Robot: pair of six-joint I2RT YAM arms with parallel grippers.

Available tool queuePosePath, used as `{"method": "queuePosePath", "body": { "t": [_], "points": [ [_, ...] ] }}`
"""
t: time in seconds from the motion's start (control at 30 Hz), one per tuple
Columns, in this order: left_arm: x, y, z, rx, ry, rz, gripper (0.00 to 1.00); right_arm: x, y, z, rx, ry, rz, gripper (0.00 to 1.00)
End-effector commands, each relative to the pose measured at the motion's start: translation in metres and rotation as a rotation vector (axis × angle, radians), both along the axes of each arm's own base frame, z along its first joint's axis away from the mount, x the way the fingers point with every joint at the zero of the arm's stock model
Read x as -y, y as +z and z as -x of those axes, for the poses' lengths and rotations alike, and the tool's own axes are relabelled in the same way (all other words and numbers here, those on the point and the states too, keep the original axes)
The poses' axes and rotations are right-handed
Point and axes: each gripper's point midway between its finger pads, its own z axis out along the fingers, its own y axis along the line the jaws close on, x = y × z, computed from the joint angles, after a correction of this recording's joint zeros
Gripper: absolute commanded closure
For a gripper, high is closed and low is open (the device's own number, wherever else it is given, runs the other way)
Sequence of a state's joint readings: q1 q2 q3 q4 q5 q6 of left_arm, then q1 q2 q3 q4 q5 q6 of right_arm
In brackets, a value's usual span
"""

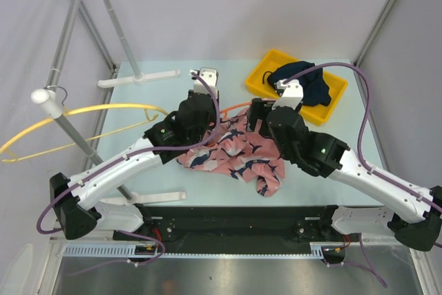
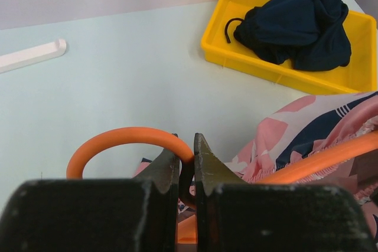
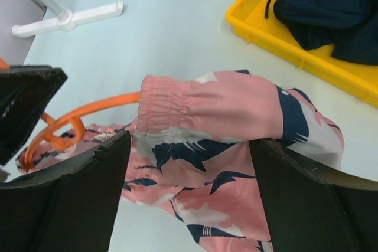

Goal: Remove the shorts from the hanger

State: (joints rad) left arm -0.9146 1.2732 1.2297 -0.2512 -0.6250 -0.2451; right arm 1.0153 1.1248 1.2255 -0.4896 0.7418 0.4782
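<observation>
The pink shark-print shorts (image 1: 235,158) hang in the air above the table between my two arms, still on an orange hanger (image 2: 118,137). My left gripper (image 2: 186,146) is shut on the hanger's hook; in the top view it (image 1: 207,119) sits at the shorts' left end. My right gripper (image 3: 190,141) is open wide, one jaw on each side of the shorts' elastic waistband (image 3: 171,107), just above the fabric; in the top view it (image 1: 259,121) is at the shorts' far edge. The navy shorts (image 1: 304,81) lie bunched in a yellow bin (image 1: 266,67).
A garment rack stands at the left, with a slanted pole (image 1: 76,136), white foot bars (image 1: 138,79) and an empty yellow hanger (image 1: 83,112) on it. The yellow bin (image 3: 266,39) sits at the table's far right.
</observation>
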Motion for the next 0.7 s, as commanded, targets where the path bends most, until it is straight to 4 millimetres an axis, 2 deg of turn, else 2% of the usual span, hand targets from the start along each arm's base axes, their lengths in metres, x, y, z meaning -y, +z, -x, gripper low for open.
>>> {"method": "queuePosePath", "body": {
  "t": [0.0,0.3,0.33,0.4,0.5,0.53,0.6,0.67],
  "points": [
    [0.004,0.022,0.011,0.019,-0.025,0.128,1.00,0.008,0.030,-0.014,0.079,-0.151,-0.113,0.18],
    [0.002,0.028,0.023,0.014,-0.060,0.183,1.00,0.013,0.027,-0.022,0.104,-0.217,-0.069,0.49],
    [0.002,0.028,0.024,0.013,-0.063,0.186,1.00,0.016,0.028,-0.022,0.107,-0.226,-0.067,0.57],
    [0.001,0.027,0.024,0.012,-0.064,0.185,1.00,0.023,0.028,-0.022,0.111,-0.244,-0.043,0.65],
    [0.000,0.026,0.025,0.011,-0.063,0.180,1.00,0.039,0.030,-0.020,0.112,-0.277,-0.025,0.79],
    [0.000,0.027,0.025,0.014,-0.066,0.179,1.00,0.048,0.030,-0.023,0.109,-0.298,-0.018,0.88],
    [-0.001,0.027,0.026,0.018,-0.068,0.179,1.00,0.063,0.029,-0.022,0.092,-0.312,-0.012,0.98],
    [-0.003,0.026,0.027,0.023,-0.067,0.183,1.00,0.085,0.026,-0.023,0.066,-0.346,-0.008,1.00]
  ]
}}
